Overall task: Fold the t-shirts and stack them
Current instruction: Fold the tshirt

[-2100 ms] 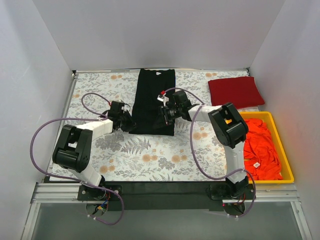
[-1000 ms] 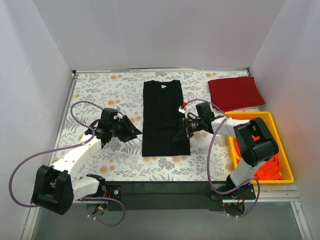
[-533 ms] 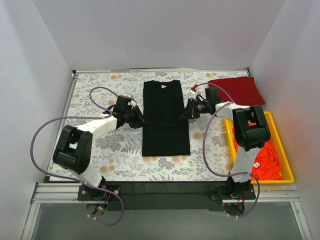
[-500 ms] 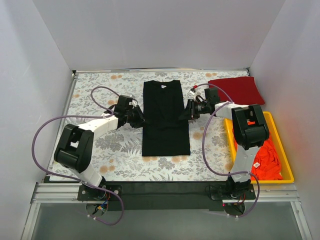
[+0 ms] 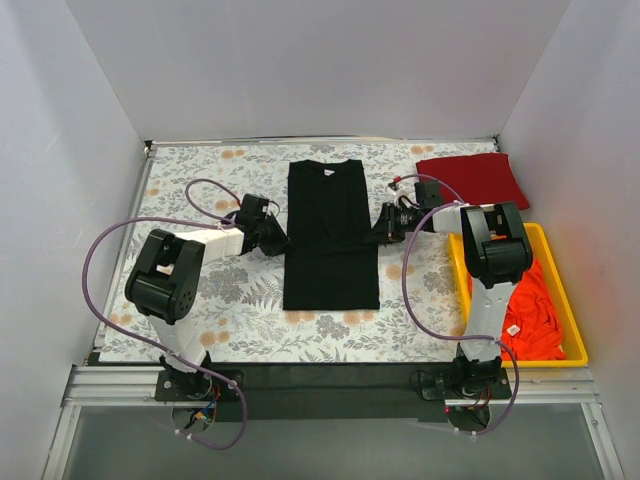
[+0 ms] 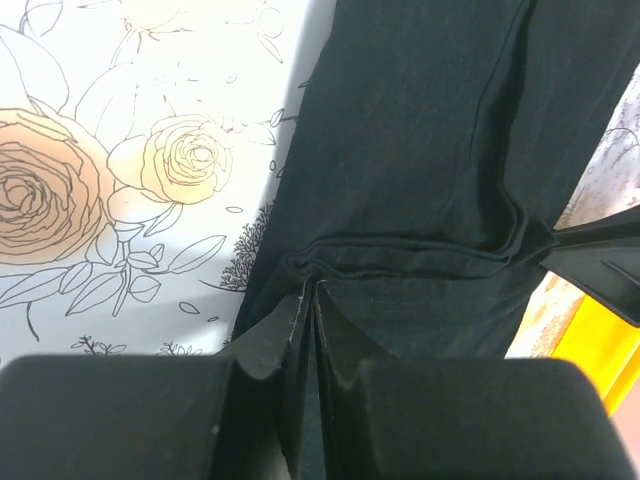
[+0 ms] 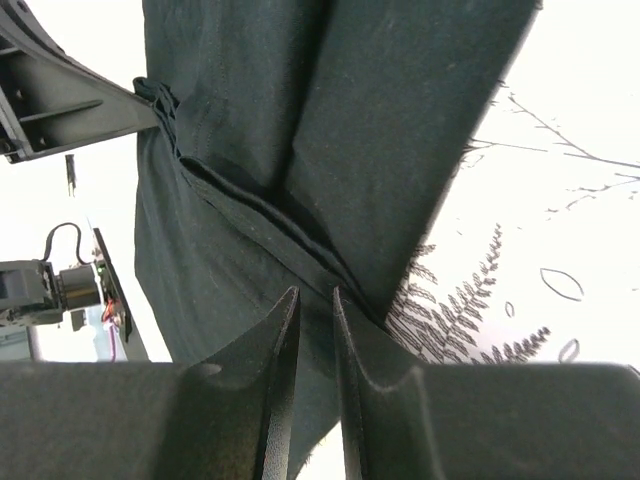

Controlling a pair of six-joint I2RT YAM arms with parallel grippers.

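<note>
The black t-shirt [image 5: 330, 240] lies as a long narrow strip in the middle of the floral cover, collar toward the back. My left gripper [image 5: 275, 240] is at its left edge and is shut on a pinch of the black cloth [image 6: 420, 150], with the fingertips meeting at a fold in the left wrist view [image 6: 312, 288]. My right gripper [image 5: 382, 228] is at the right edge, its jaws nearly together with black cloth [image 7: 300, 130] between them [image 7: 315, 292]. A dark red t-shirt [image 5: 470, 182] lies folded at the back right. Orange-red t-shirts [image 5: 525, 290] fill the bin.
A yellow plastic bin [image 5: 570, 320] stands along the right edge of the table. The floral table cover [image 5: 200, 180] shows on both sides of the black shirt. White walls close in the left, back and right.
The black shirt was pulled nearer and laid out longer. Both grippers then moved from its lower sides up to its middle edges and now pinch the cloth there.
</note>
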